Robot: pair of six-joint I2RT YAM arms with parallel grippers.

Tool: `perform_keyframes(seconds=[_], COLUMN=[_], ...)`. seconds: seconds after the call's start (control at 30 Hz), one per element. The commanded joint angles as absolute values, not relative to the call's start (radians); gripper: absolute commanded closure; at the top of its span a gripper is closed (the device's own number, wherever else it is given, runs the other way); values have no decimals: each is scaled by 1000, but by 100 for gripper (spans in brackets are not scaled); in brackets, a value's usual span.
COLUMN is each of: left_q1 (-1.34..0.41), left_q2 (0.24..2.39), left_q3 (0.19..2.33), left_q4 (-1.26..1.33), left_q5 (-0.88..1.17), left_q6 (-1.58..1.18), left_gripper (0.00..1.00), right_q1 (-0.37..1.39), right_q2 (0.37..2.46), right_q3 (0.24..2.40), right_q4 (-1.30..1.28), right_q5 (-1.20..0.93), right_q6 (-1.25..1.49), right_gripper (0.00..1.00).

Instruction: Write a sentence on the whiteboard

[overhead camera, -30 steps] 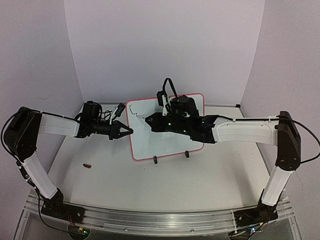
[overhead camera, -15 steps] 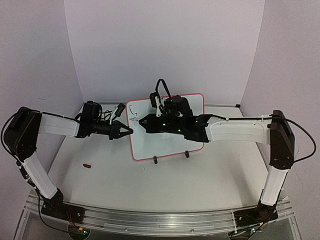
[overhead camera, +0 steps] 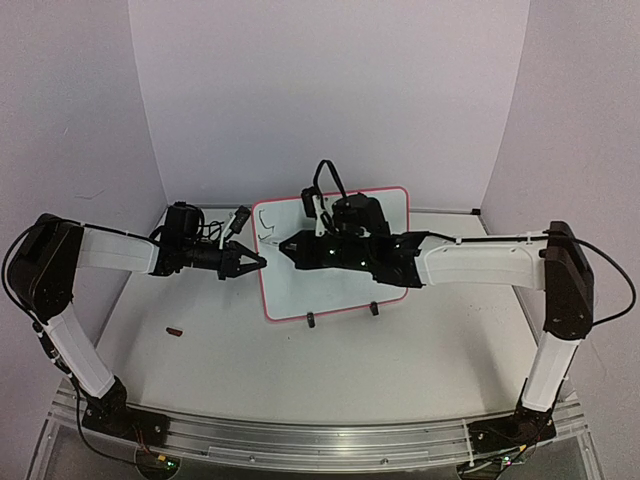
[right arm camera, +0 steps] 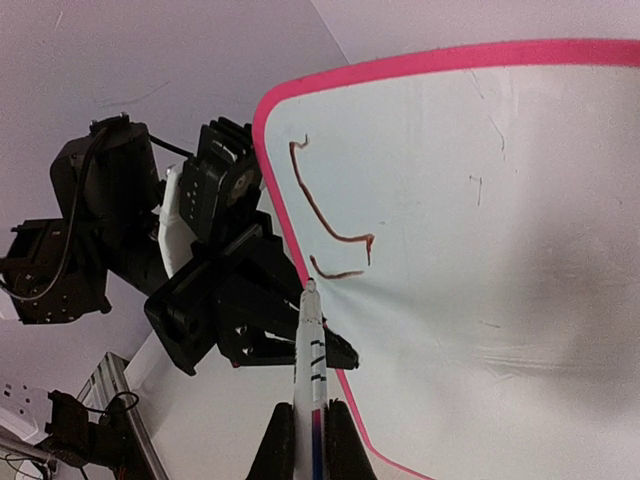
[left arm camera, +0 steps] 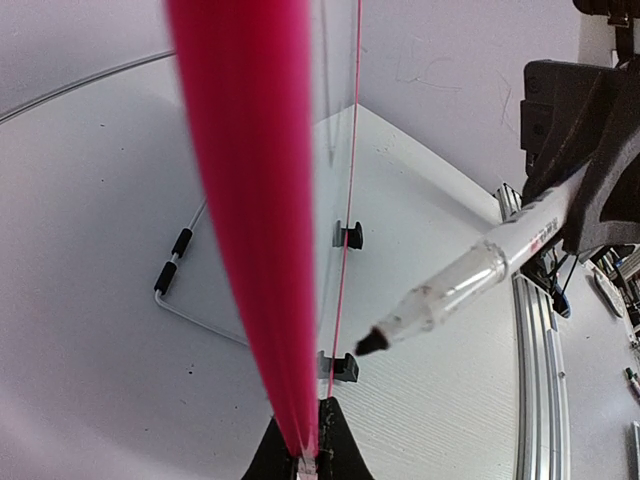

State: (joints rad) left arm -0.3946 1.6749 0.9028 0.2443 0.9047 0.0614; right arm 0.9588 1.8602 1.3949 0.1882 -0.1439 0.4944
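Note:
The whiteboard stands tilted on the table, white with a pink-red border. My left gripper is shut on its left edge, which fills the left wrist view as a pink blur. My right gripper is shut on a white marker whose black tip hangs just off the board by that left border. The sentence is only a few thin dark strokes near the upper left corner, with no readable word. The right arm hides the board's middle in the top view.
Two black clips hold the board's lower edge. A wire stand lies behind the board. A small brown object lies on the table at the left. Purple walls close in the back and both sides.
My right gripper has moved the marker slightly left, near the board's left border. The left gripper and the board have not moved.

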Motion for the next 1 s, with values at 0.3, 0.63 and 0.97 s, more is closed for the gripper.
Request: perform_keyframes(seconds=[0.3, 0.63, 0.97], left_q1=[-402, -402, -404], left_q2=[1663, 1660, 1660], left_q3=[888, 888, 890], left_q4=[229, 227, 224], left_q5=[815, 812, 811], left_q6=[102, 101, 103], left_gripper=[100, 100, 100], right_q1=[959, 959, 959], right_q2=[1709, 1779, 1824], right_q3=[1351, 1426, 1471], right_q4=[219, 180, 143], right_q5=[-39, -28, -9], right_q6=[453, 442, 443], right_gripper=[100, 100, 100])
